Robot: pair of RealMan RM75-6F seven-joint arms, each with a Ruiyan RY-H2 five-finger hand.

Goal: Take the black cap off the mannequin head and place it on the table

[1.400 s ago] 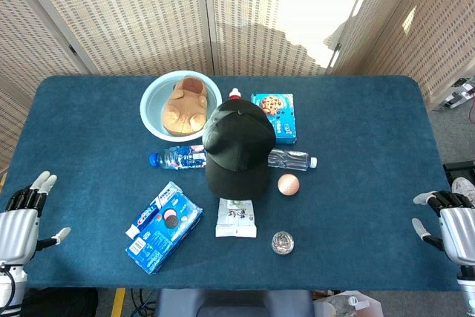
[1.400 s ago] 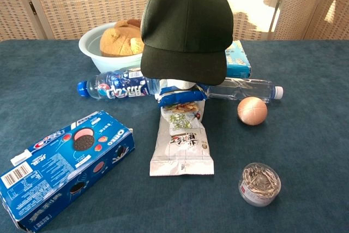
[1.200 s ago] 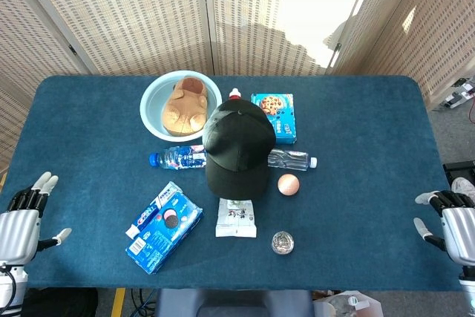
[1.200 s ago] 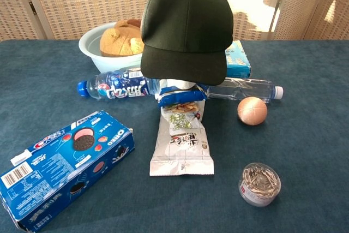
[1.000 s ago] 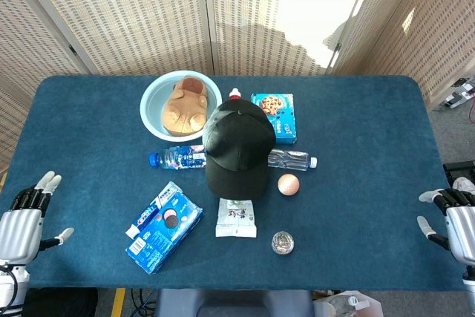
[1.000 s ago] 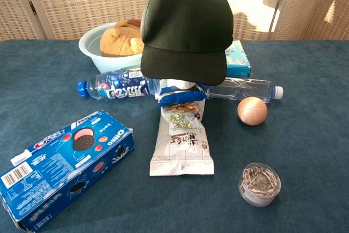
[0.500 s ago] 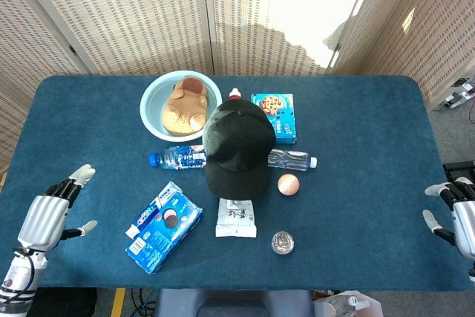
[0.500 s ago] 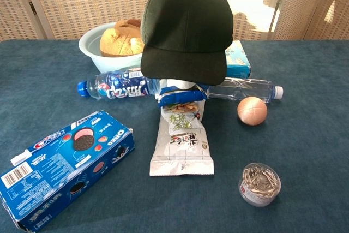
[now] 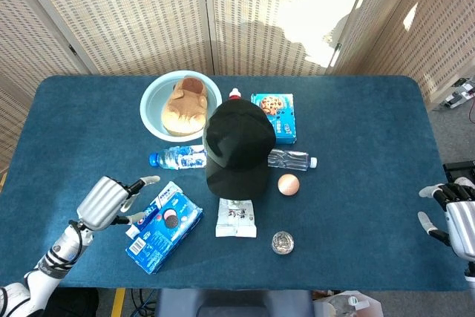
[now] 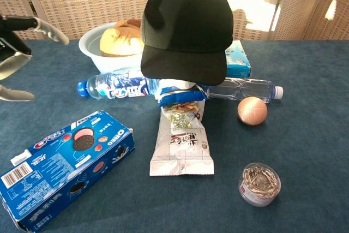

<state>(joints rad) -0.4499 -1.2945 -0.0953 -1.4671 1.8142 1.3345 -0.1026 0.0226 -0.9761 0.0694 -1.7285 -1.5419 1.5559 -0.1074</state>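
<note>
**Approach phase: cap on the mannequin head, both hands empty**

Left side. My left hand (image 9: 111, 201) hangs over the table (image 9: 364, 124) at about eight o'clock from the centre, fingers spread and holding nothing. It sits just beside the upper left corner of the blue Oreo box (image 9: 163, 226); whether it touches the box I cannot tell. In the chest view its fingers and part of the hand show, at the upper left edge.

Centre. The black cap (image 9: 239, 146) sits on the mannequin head, brim toward me at six o'clock. The cap hides the head itself from above; in the chest view only a pale strip shows under the brim. At eleven o'clock from the cap stands a light blue bowl (image 9: 152, 113) holding a tan plush toy (image 9: 184, 105). A labelled water bottle (image 9: 178, 158) lies at nine o'clock, a clear bottle (image 9: 291, 159) at three o'clock, a cookie box (image 9: 275, 116) at one o'clock. A snack packet (image 9: 237, 217) lies at six o'clock, a small ball (image 9: 288, 184) at four o'clock, and a clear tub of paper clips (image 9: 283, 242) at five o'clock.

Right side. My right hand (image 9: 456, 217) hovers over the table's edge at four o'clock, fingers apart, empty, well apart from the cap.

Step in hand, as I judge it: the reach toward the cap; lifting has not begun. The next move calls for raising the left hand above the bottle and closing on the crown or brim.
</note>
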